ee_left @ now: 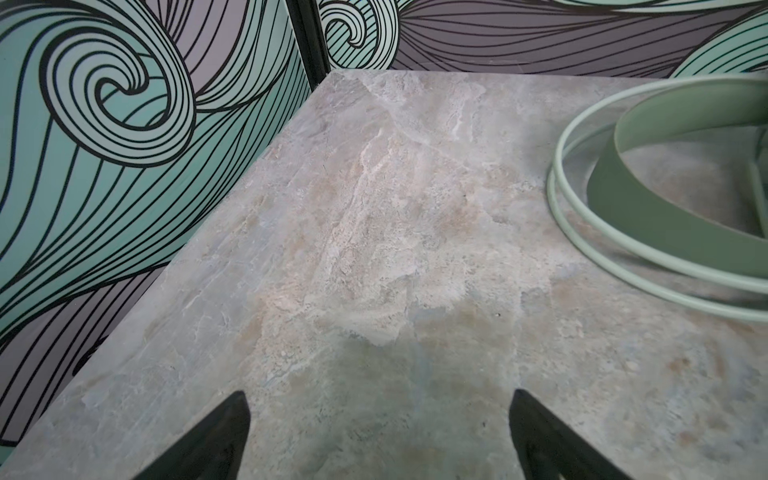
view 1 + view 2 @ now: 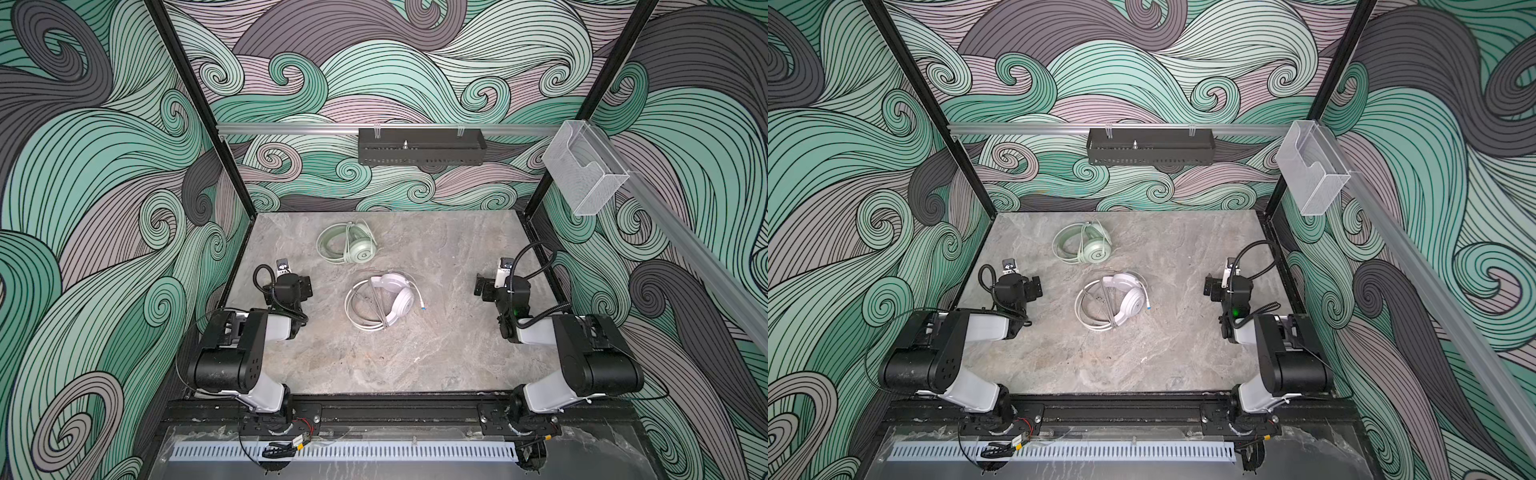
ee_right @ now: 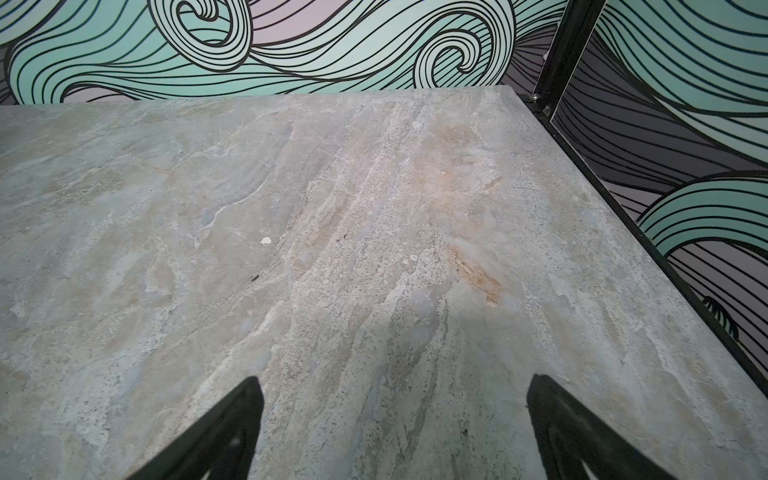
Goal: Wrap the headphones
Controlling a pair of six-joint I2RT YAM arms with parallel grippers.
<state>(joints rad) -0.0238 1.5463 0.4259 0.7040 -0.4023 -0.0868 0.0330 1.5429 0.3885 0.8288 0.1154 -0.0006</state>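
Two headsets lie on the stone-look slab (image 2: pixel 415 357), whose matt grey surface is veined with beige. The mint headset (image 2: pixel 353 246) sits toward the far edge, slightly left of centre. The white headset (image 2: pixel 388 300) lies nearer me, about midway between the arms.

In both top views the mint one rests on its side. Its round, smooth earcup (image 2: pixel 1098 251) is at the right end, and its flat band loops out to the left, so its long axis runs left to right. From the left wrist, that band (image 1: pixel 623 216) reads as a broad, dull-green strip standing on edge. The thin, pale, round mint cable (image 1: pixel 559 208) circles it in two turns, resting on the slab.

The white one is glossy plastic. Its padded band arcs across the far side, and its earcup (image 2: pixel 402 305) is at the right. The white cable (image 2: pixel 352 309) coils in flat rings to the left, and its plug end (image 2: pixel 422 308) points right. A thin straight strip crosses the coil; I cannot tell what it is.

My left gripper (image 1: pixel 380 415) has its black, tapered fingers (image 1: pixel 228 440) spread wide over bare slab, gripping nothing. My right gripper (image 3: pixel 395 395) is likewise spread wide, with nothing between its fingers (image 3: pixel 241 428). Both are well apart from the headsets.
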